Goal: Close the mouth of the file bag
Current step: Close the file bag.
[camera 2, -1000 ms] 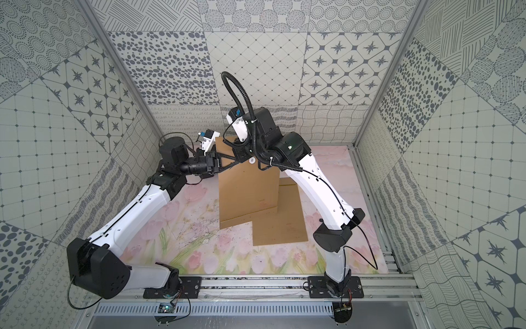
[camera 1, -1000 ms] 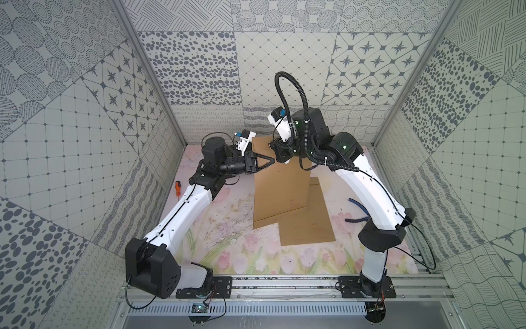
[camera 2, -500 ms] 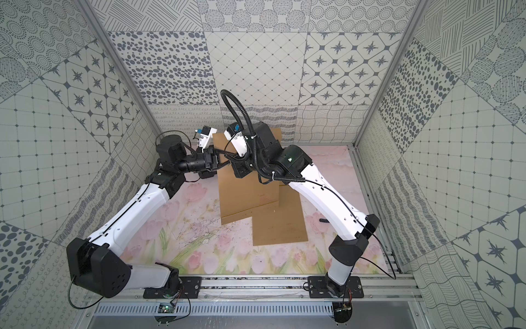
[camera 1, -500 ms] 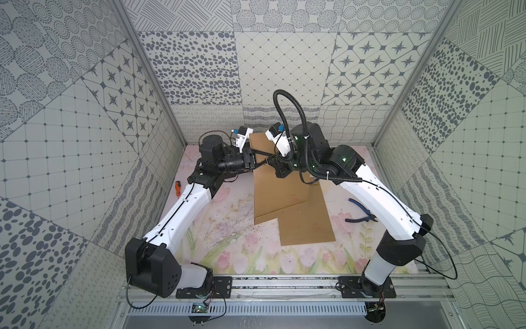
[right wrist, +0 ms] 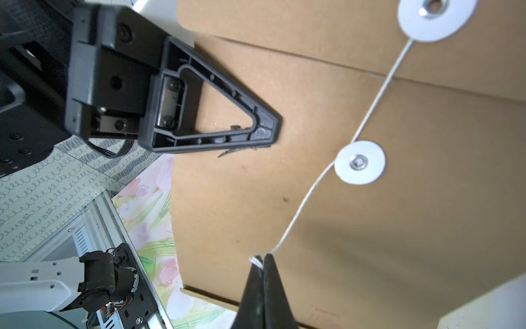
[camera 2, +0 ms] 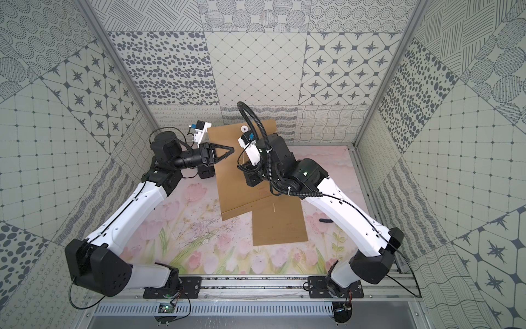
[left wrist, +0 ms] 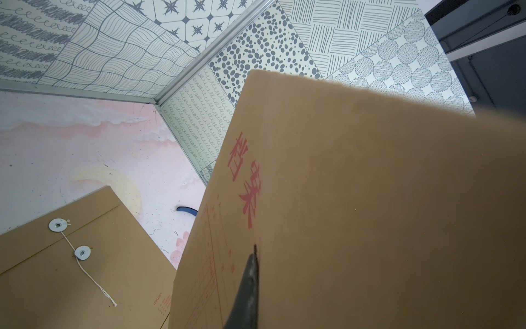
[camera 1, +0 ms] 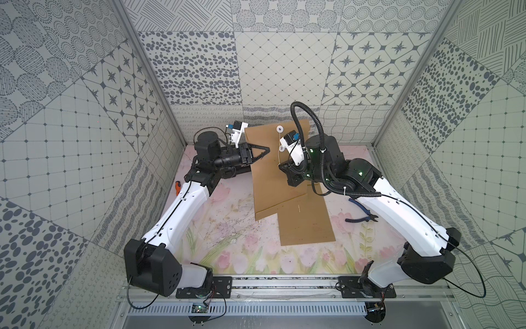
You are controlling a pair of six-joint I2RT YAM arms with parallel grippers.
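In both top views, file bag (camera 1: pixel 273 182) held at a tilt above the floral table (camera 1: pixel 227 242), long axis running from the back wall toward the arm bases, mouth end farthest away. Pinched at its left edge by the left gripper (camera 1: pixel 267 148), jaws together on the paper. Right gripper (camera 1: pixel 281 166) closed on the white string (camera 1: pixel 279 156) over the bag's face. Second file bag (camera 1: pixel 307 228) flat underneath. From the left wrist, the second bag, table and walls beyond the red-printed side of the held bag, one dark finger (left wrist: pixel 247 284) pressed against it. From the right wrist, string stretched from the flap disc (right wrist: pixel 435 17) past the lower disc (right wrist: pixel 360 163) down to the clamped tips. Lower disc just up the line from that claw and right arm plainly nearer, so probably a wind around the disc to come.
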